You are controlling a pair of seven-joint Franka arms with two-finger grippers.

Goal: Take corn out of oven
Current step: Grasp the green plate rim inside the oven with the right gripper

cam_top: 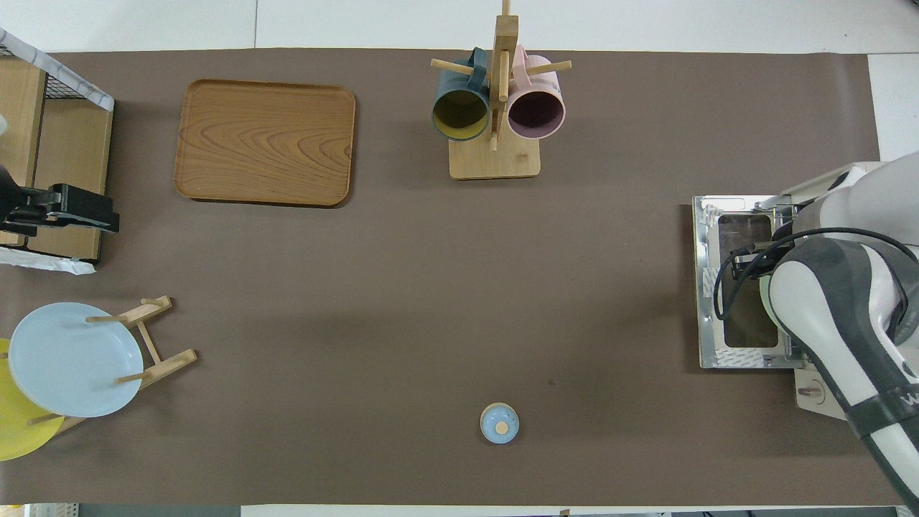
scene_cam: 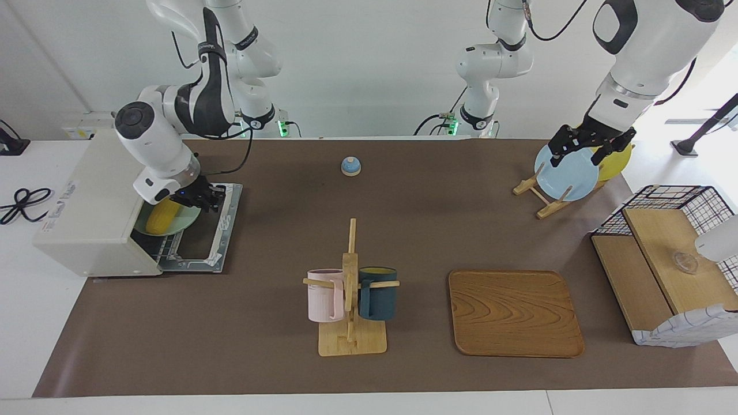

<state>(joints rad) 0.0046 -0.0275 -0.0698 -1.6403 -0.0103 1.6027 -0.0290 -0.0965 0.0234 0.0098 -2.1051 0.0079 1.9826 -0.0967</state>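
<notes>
- I see the right gripper [scene_cam: 209, 195] at the oven [scene_cam: 92, 225] mouth, fingers state I cannot tell, corn [scene_cam: 159, 218] just under them.
- The left gripper [scene_cam: 588, 147] waits high above the table, fingers spread.

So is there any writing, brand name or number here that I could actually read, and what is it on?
None of it can be read with certainty.
Sticker on top of the oven: coloured print, too blurred to read.
Inner face of the oven's open door: small markings, too small to read.
Dark band on the right arm: pale lettering, cut off at the picture's edge, unreadable.
</notes>
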